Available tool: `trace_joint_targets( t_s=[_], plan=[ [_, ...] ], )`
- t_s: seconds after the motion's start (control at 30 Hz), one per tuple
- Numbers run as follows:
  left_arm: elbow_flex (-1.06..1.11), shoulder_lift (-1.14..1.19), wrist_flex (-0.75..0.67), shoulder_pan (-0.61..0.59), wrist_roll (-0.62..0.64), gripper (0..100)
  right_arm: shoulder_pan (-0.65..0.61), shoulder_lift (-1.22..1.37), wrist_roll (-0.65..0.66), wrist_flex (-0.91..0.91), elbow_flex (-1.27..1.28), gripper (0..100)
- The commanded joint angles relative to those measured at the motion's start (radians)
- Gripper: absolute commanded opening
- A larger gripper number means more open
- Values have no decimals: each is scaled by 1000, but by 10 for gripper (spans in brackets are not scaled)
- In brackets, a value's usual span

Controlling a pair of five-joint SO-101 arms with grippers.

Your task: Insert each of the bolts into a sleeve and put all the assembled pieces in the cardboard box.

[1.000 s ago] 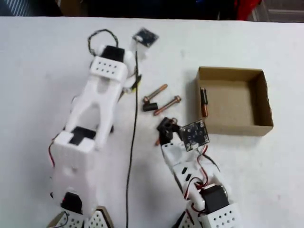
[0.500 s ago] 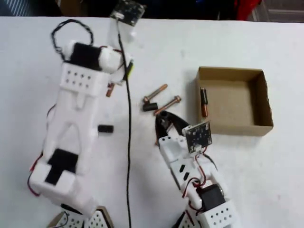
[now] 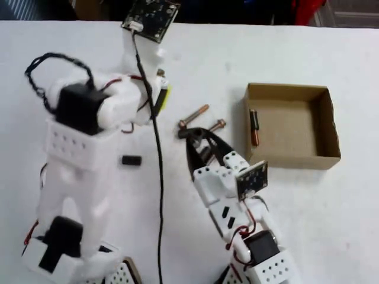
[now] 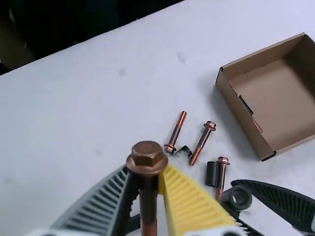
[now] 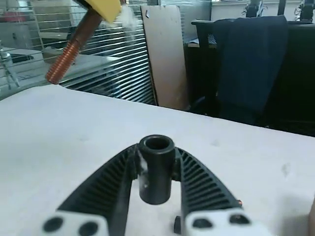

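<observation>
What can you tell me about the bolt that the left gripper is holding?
The bolt looks like copper-coloured metal. It has a hexagonal head on a round flange and a smooth shank that is threaded at the end. The left gripper clamps the shank between its grey finger and its yellow finger, with the head at the fingertips and the threaded end jutting free. It hangs tilted in the air over the white table; nothing but the fingers touches it.

Cardboard box [image 3: 296, 160] right of two loose bolts [image 3: 193, 116], assembled piece [image 3: 254, 128] inside
</observation>
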Motion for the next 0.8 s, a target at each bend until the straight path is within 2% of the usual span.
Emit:
trace_joint_targets(
  t_s=[0.0,0.1,0.23,0.57,0.77],
  plan=[
    [-34,-102,6,12,9,20,-58,-12,-3,-33,8,16],
    [37,-191,-14,13,6,20,-73,-12,-3,-28,8,16],
    [219,-351,-110,12,2,21,-73,-12,-3,-24,8,16],
    [760,-702,-528,13,12,22,-119,-12,-3,-24,8,16],
    [1016,-852,-779,114,12,22,-117,-5,-3,-15,8,16]
  ],
)
